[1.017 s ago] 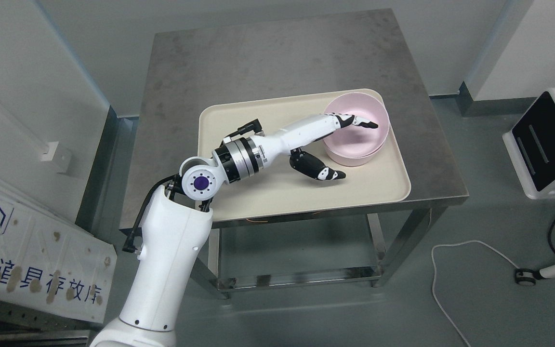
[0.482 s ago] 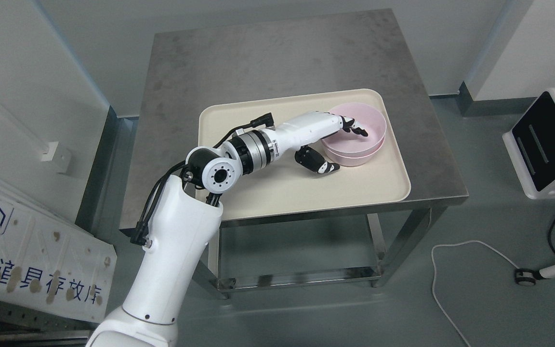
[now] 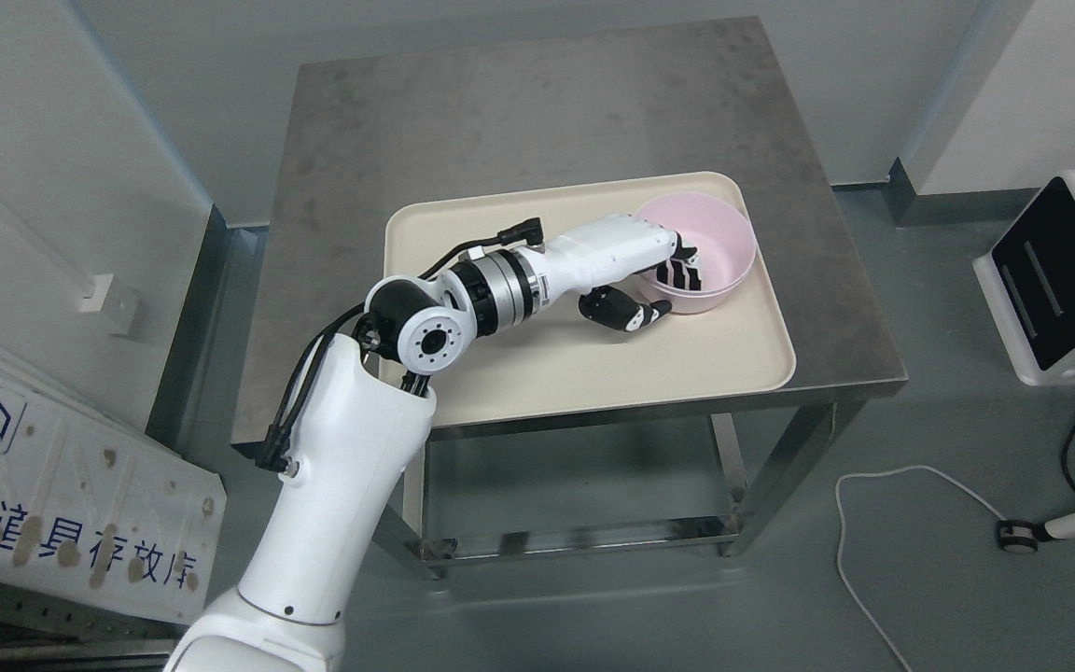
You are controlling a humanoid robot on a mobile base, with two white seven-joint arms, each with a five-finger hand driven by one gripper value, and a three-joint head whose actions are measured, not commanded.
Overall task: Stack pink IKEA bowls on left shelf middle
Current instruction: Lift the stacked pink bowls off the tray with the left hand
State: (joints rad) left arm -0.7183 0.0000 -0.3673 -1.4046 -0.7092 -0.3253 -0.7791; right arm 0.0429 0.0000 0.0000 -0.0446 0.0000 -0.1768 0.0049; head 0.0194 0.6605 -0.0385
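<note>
At the far left we see a white panel [image 3: 71, 485] leaning low against the wall, printed with blue characters and spotted with brown marks. Next to it our left arm [image 3: 332, 504] rises from the bottom edge, bends at its round elbow joint and stretches rightward over the steel table [image 3: 519, 121], a square grey-topped stand with a lower shelf between its legs. A cream tray [image 3: 537, 373] lies on the near half of that top, and our forearm crosses above it. Our left hand [image 3: 654, 280] is at the pink bowl [image 3: 719, 238], which sits in the tray's far right corner: the fingers [image 3: 687, 271] curl over the near rim and down into the bowl, while the black-and-white thumb [image 3: 631, 313] presses in from outside just below the rim, so the wall of the bowl is pinched between them (whether a second bowl is nested beneath it we cannot tell from here). The bowl looks upright on the tray. Farther right, on the grey floor, a white cable [image 3: 883, 523] loops past the table leg, and a white device [image 3: 1060, 275] with a dark screen stands at the right edge.
</note>
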